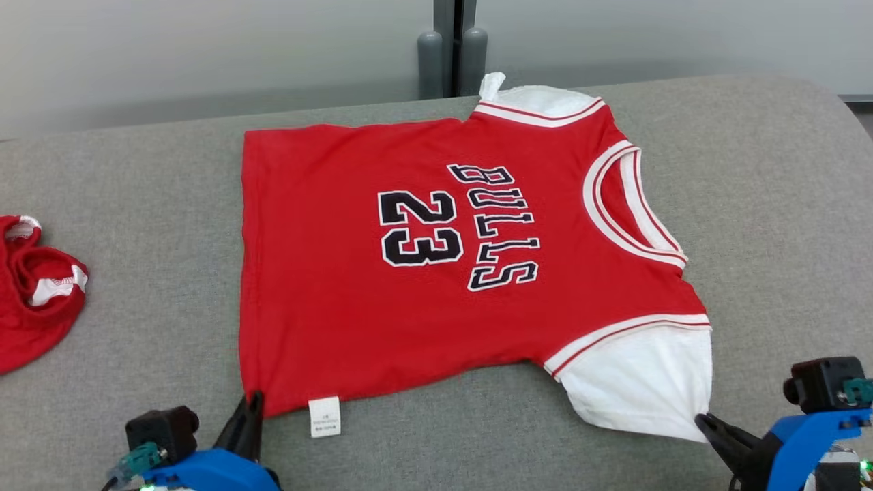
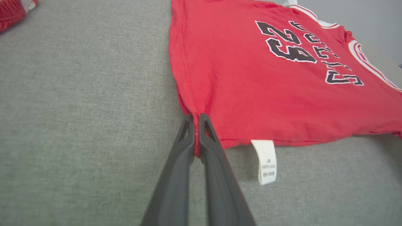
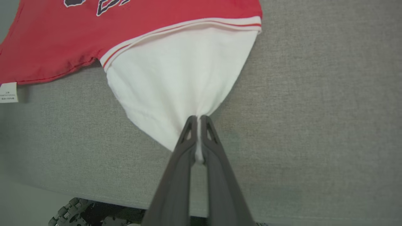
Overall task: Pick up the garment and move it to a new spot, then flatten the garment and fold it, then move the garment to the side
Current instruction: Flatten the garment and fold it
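The grey table (image 1: 784, 170) carries the red Bulls jersey (image 1: 409, 307), flat at frame centre, long axis left to right. The left claw (image 1: 254, 401) is closed on its lower-left hem corner, the right claw (image 1: 702, 421) on the white sleeve (image 1: 641, 382) at lower right; all cloth lies above both.

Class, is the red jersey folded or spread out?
Spread out: the jersey lies flat on the grey surface, its whole printed front showing, no fold across it.

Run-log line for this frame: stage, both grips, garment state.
stage: flatten, unfolded | left jaws: shut on jersey hem corner | right jaws: shut on white sleeve | jersey: spread front-up on grey surface | other red garment: apart, left
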You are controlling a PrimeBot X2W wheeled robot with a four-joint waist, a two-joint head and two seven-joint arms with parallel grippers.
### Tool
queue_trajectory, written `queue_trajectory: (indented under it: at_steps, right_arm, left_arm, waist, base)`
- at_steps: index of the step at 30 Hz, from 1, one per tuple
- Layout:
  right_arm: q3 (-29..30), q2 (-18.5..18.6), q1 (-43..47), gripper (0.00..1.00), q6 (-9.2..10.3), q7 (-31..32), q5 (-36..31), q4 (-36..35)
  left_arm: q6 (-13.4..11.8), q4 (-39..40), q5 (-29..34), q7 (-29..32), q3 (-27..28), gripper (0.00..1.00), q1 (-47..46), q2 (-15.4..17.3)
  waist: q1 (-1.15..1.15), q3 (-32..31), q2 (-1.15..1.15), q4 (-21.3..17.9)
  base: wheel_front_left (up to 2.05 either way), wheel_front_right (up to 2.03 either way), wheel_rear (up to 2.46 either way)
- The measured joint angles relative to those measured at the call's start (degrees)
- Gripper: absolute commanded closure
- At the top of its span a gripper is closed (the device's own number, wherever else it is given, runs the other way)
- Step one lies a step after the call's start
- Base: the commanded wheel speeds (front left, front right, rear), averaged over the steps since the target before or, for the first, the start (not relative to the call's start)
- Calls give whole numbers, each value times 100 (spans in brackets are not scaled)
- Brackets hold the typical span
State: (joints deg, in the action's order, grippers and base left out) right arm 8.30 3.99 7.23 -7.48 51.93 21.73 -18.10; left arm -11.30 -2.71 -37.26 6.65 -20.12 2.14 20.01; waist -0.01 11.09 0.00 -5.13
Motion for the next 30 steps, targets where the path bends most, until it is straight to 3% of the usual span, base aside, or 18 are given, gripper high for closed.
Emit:
queue_trajectory:
  at_steps: [5,14,30]
  right_arm:
    - [230,-59,237,100,0,144,-75,-264]
    - [178,-16,-409,100,0,69,-248,-420]
    - [-388,690,-3046,100,0,-579,64,1005]
  left_arm:
    - [-227,664,27,229,-80,100,368,110]
    - [-227,976,19,259,-47,100,-127,2]
    - [59,-131,-272,368,109,100,-1784,-285]
  waist:
    - [0,33,0,62]
    - [1,178,0,135]
    - [2,793,0,268]
  base:
    - [0,0,0]
    - [0,0,0]
    - [0,0,0]
